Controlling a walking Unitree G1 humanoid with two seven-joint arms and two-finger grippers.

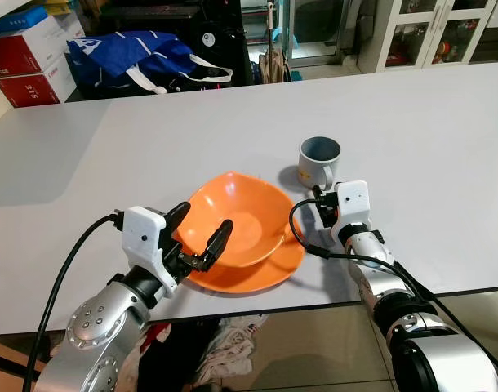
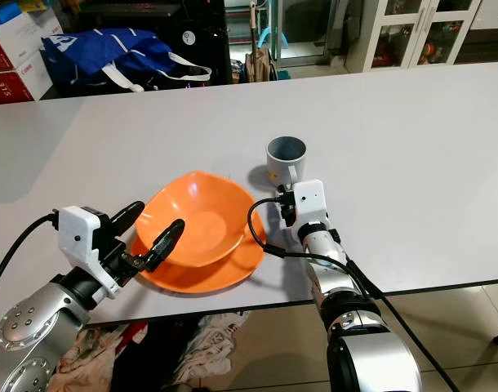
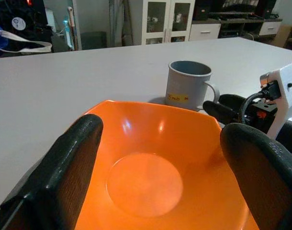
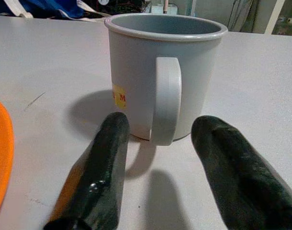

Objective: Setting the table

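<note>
An orange bowl [image 1: 242, 214] rests in an orange plate [image 1: 275, 273] close to the table's front edge. My left gripper [image 1: 205, 219] is open at the bowl's near left rim. In the left wrist view its two black fingers [image 3: 74, 163] stand wide apart on either side of the bowl [image 3: 146, 182]. Just behind and to the right stands a grey mug [image 1: 318, 161], upright, with its handle [image 4: 166, 98] facing me. My right gripper [image 4: 161, 125] is open and low over the table, its fingers on either side of the handle without touching it.
The white table [image 1: 429, 131] stretches wide and bare to the right and behind. A blue bag [image 1: 139, 59] and red-and-white boxes [image 1: 28, 61] lie beyond the far left edge. Glass-door cabinets [image 1: 429, 33] stand at the back right. Clothes [image 1: 224, 343] lie on the floor beneath.
</note>
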